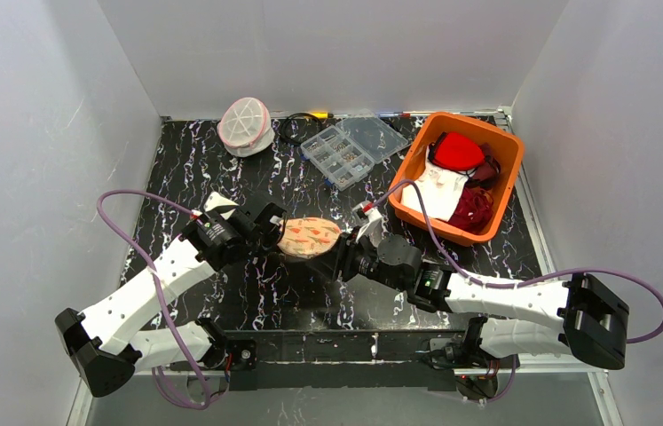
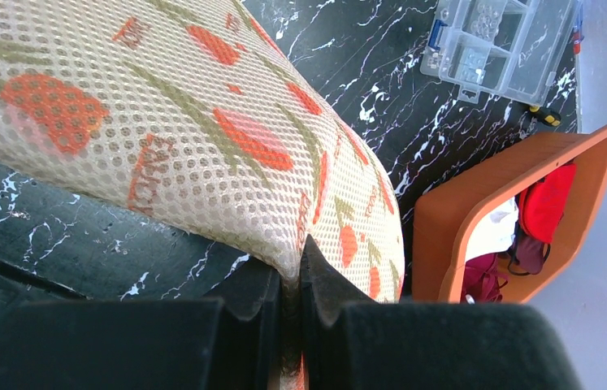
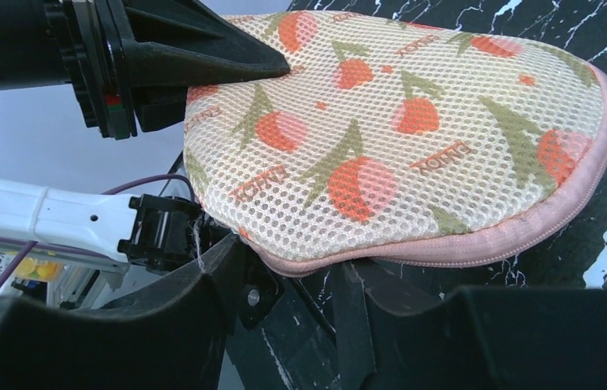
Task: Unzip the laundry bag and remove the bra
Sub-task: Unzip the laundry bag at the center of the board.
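The laundry bag (image 1: 245, 124), a white mesh dome with a pink rim and spoke ribs, sits at the back left of the table, away from both grippers. A red bra shows in the orange bin. Both grippers are at a flat cream mesh pouch (image 1: 308, 237) printed with orange fruit, with a pink zip rim (image 3: 462, 248). My left gripper (image 1: 279, 232) is shut on the pouch's left edge (image 2: 202, 138), pinching the mesh between its fingers (image 2: 324, 284). My right gripper (image 1: 338, 257) is at the pouch's right side. Its jaws stand apart under the pink rim (image 3: 283, 276).
A clear plastic compartment box (image 1: 354, 146) lies at the back middle. An orange bin (image 1: 409, 169) at the right holds red (image 1: 458, 151) and white cloth. Grey walls close the table on three sides.
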